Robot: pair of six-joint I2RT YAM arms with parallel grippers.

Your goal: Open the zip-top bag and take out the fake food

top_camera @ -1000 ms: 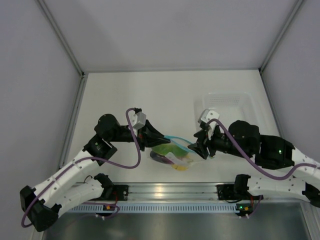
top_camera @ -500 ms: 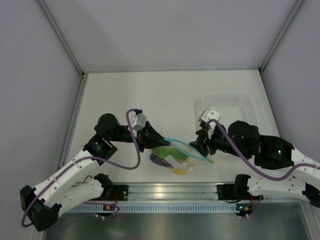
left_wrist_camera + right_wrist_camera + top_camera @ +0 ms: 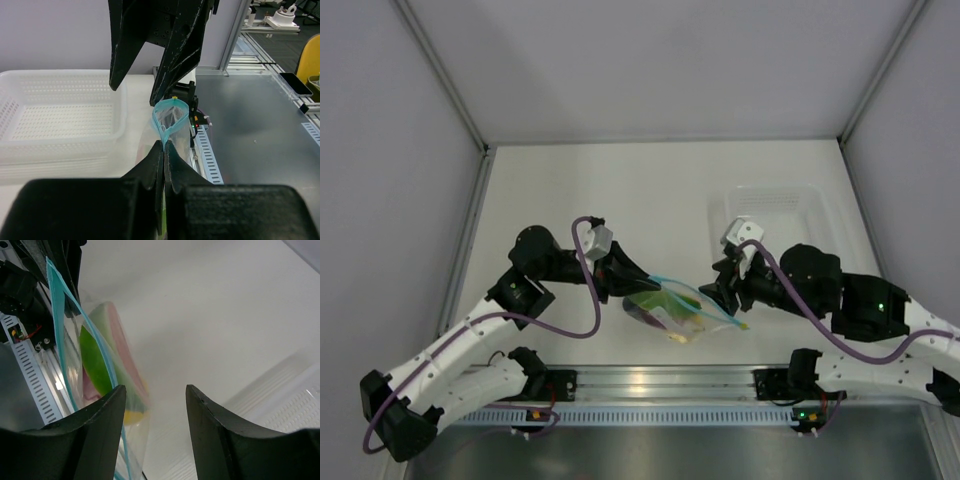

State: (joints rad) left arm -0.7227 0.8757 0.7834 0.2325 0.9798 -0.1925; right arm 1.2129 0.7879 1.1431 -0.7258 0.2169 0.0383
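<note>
The jaws of the left gripper [image 3: 638, 285] are clamped on the teal strip of the clear zip-top bag [image 3: 678, 312], held up in the air above the white bench [image 3: 620, 190]. Green, purple and yellow fake food [image 3: 655, 302] is seen inside. The jaws of the right gripper [image 3: 718, 297] are spread, perhaps touching the strip. Grey walls [image 3: 670, 70] surround.

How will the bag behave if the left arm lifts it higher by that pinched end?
Likely floppy: the bag is thin clear film, sagging around the toy food. Probably bottom-heavy, so it may swing under the left gripper. Its mouth gapes; pieces could spill.
</note>
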